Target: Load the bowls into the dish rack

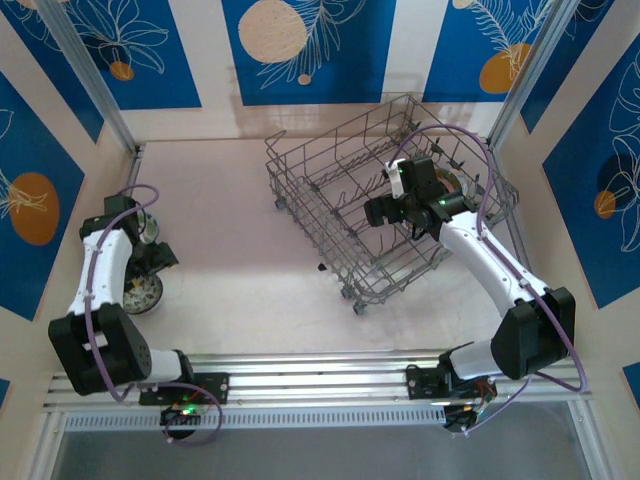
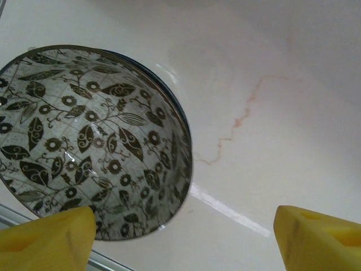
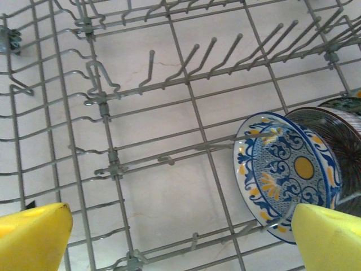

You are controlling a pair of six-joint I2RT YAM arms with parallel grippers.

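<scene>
The dish rack (image 1: 320,215) stands skewed on the table at the 1 o'clock side of the overhead view, with its wire walls upright. The right gripper (image 3: 180,240) hangs inside the rack above the rows of tines (image 3: 186,73). Its jaws are spread wide and hold nothing. In the right wrist view, a blue-and-yellow bowl (image 3: 287,169) stands on edge among the tines at 3 o'clock. A dark striped bowl (image 3: 344,135) is nested close behind it. The right-hand finger (image 3: 330,240) sits just below the front bowl's rim; contact cannot be determined.

The left gripper (image 2: 180,240) hangs over the table at 9 o'clock in the overhead view, well apart from the rack. Its jaws are wide apart and empty. A leaf-patterned bowl (image 2: 90,141) rests mouth-up on the table at 10 o'clock from the gripper. The left-hand finger (image 2: 45,243) overlaps the bowl's lower rim in the wrist view; contact cannot be determined.

The table (image 2: 271,84) is pale and marble-like, with a thin pinkish vein. The wall panels (image 1: 130,40) are blue with white leaf outlines and orange discs, separated by cream strips.
</scene>
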